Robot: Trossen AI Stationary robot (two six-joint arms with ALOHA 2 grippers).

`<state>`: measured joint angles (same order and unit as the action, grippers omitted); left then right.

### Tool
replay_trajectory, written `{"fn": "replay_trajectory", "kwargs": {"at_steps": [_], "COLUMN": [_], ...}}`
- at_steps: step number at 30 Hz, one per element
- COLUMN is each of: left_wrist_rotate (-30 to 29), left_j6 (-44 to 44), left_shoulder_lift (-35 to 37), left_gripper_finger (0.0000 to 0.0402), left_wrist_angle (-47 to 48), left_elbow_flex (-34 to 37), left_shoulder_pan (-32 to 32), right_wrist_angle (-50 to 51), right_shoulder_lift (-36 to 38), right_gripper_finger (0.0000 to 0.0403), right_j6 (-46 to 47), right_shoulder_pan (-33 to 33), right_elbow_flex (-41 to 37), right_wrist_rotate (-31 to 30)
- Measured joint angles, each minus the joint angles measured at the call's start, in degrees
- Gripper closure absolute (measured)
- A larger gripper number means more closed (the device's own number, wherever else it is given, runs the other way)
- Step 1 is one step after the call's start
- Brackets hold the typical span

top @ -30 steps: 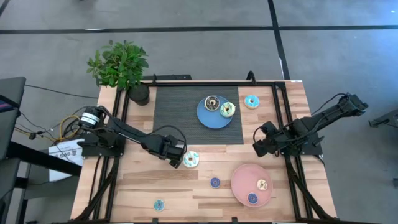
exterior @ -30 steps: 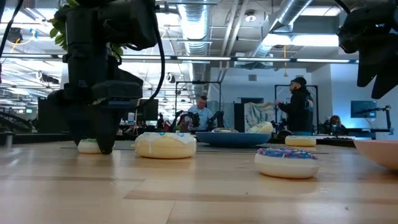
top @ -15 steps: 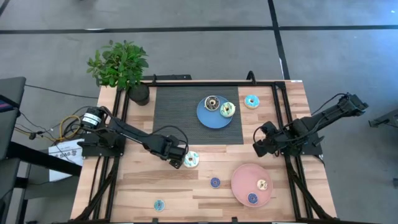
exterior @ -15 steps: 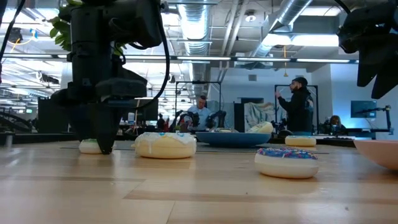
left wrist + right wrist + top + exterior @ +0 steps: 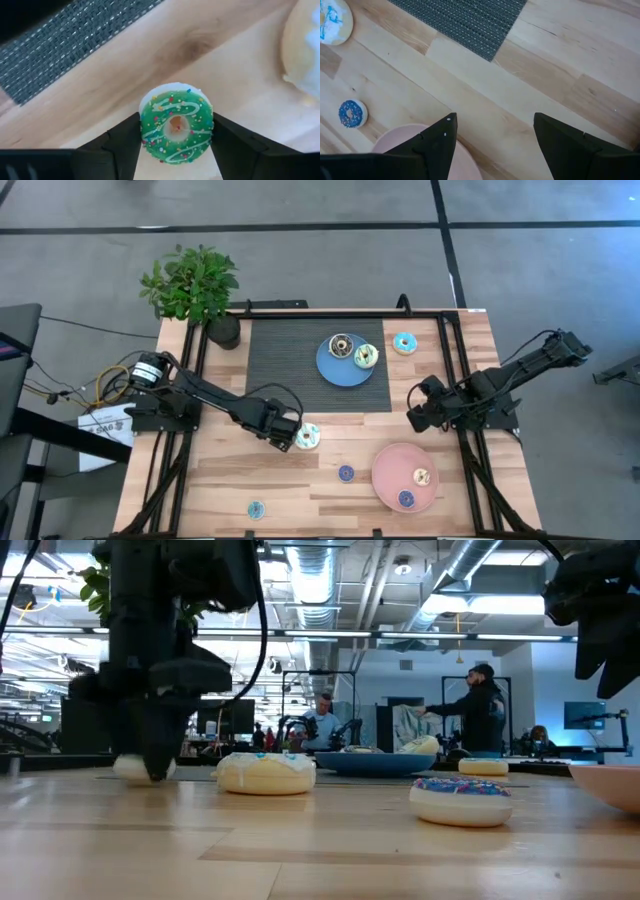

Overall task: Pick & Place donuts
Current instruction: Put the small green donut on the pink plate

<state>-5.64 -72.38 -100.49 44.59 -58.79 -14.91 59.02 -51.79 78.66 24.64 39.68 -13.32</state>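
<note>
High view: we see left gripper low on table just beside white donut; right gripper waits above pink plate. Blue plate carries two donuts.

Low view: our left gripper sits at small pale donut, left of white donut.

Left wrist view: fingers pressed against both sides of green donut, clamped on it.

Right wrist view: fingers wide apart, nothing between; blue donut on wood.
</note>
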Motion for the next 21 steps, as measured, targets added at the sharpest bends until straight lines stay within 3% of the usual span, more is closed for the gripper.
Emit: {"fn": "replay_trajectory", "kwargs": {"at_steps": [8, 12, 15, 21], "left_wrist_rotate": [-3.6, -9.8, -16.3, -25.1], "left_j6": [-1.4, -0.6, 4.6, 27.0], "left_shoulder_lift": [0.0, 0.0, 0.0, -1.9], "left_gripper_finger": [0.0205, 0.0205, 0.0205, 0.0205], "left_wrist_angle": [4.0, 1.4, -5.9, -33.7], "left_elbow_flex": [-10.1, -16.5, -20.1, -21.2], "left_shoulder_pan": [-2.1, -2.8, -3.4, -4.9], "right_wrist_angle": [-0.2, -0.2, -0.2, 0.7], "right_shoulder_lift": [0.0, 0.0, 0.0, 0.0], "right_gripper_finger": [0.0147, 0.0147, 0.0147, 0.0147], "right_j6": [-3.7, -6.0, -7.8, -10.3], "right_shoulder_pan": [0.1, 0.1, 0.1, 0.0], "right_elbow_flex": [0.0, 0.0, 0.0, 0.0], "right_wrist_rotate": [1.1, 1.4, 1.4, 1.3]}}
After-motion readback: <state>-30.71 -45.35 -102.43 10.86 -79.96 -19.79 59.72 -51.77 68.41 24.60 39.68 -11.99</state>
